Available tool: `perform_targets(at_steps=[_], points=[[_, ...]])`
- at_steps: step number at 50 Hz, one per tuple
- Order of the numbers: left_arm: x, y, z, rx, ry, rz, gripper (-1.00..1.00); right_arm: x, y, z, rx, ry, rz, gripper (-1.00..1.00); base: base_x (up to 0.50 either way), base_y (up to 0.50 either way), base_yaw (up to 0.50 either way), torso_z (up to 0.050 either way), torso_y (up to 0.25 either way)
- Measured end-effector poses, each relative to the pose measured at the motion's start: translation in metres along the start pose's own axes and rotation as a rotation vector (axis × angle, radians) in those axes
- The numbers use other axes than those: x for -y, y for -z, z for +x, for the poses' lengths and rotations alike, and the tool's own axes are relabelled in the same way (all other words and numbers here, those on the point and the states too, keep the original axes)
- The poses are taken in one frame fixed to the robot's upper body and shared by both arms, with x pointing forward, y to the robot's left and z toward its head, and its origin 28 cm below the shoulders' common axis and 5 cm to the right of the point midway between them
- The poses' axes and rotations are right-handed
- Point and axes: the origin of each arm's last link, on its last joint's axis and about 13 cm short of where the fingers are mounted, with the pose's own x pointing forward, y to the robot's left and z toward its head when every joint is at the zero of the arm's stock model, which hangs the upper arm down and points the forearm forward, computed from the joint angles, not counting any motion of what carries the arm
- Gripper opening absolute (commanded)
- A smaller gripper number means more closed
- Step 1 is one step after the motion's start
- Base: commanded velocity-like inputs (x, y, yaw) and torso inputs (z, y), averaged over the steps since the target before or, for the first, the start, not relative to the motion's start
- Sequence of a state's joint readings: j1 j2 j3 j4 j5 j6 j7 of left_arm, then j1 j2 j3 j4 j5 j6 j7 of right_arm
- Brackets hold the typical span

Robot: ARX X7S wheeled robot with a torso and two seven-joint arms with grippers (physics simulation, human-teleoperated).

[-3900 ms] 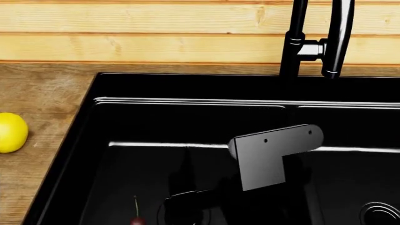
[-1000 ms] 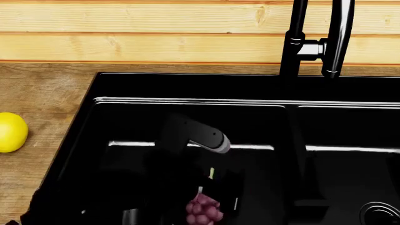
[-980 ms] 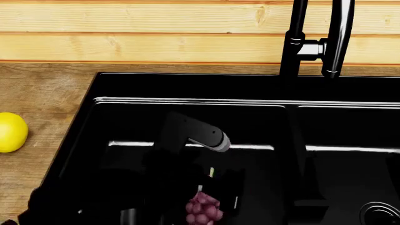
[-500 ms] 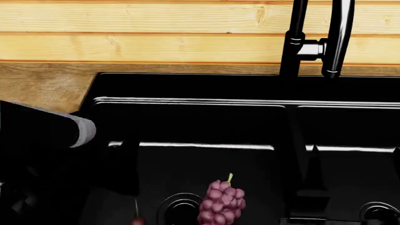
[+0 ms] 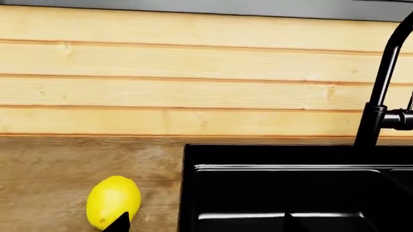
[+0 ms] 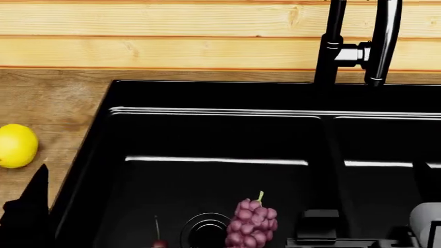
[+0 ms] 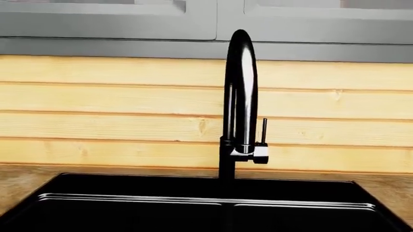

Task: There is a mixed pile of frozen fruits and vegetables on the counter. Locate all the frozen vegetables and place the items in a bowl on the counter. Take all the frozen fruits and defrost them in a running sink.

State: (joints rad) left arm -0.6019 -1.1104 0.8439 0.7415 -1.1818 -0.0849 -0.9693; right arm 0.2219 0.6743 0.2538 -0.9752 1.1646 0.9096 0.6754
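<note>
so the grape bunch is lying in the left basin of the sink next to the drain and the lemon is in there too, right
Not quite. The grape bunch does lie in the sink's left basin beside the drain, but the lemon sits on the counter, as the head view shows.

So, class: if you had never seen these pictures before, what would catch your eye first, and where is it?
Most striking is the pinkish-purple grape bunch, lying in the left basin of the glossy black double-basin sink beside a round drain. Next comes the bright yellow lemon on the light brown wood-grain counter left of the sink. The tall black faucet rises against the pale plank wall.
</note>
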Motion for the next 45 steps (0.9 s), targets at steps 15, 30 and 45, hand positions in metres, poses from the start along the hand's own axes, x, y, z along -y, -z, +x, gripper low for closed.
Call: perform_targets(at_steps=[15, 30, 45], points=[[-0.006, -0.004, -0.009, 0.018, -0.024, 0.015, 1.00, -0.002, 0.001, 0.002, 0.013, -0.004, 0.021, 1.00, 0.00, 0.50, 0.00, 0.000, 0.000], [-0.009, -0.004, -0.010, 0.016, -0.036, 0.008, 1.00, -0.004, 0.003, 0.003, 0.006, -0.017, 0.025, 1.00, 0.00, 0.50, 0.00, 0.000, 0.000], [-0.010, -0.005, -0.013, 0.016, -0.035, 0.014, 1.00, -0.004, 0.002, 0.002, 0.009, -0.025, 0.017, 1.00, 0.00, 0.50, 0.00, 0.000, 0.000]])
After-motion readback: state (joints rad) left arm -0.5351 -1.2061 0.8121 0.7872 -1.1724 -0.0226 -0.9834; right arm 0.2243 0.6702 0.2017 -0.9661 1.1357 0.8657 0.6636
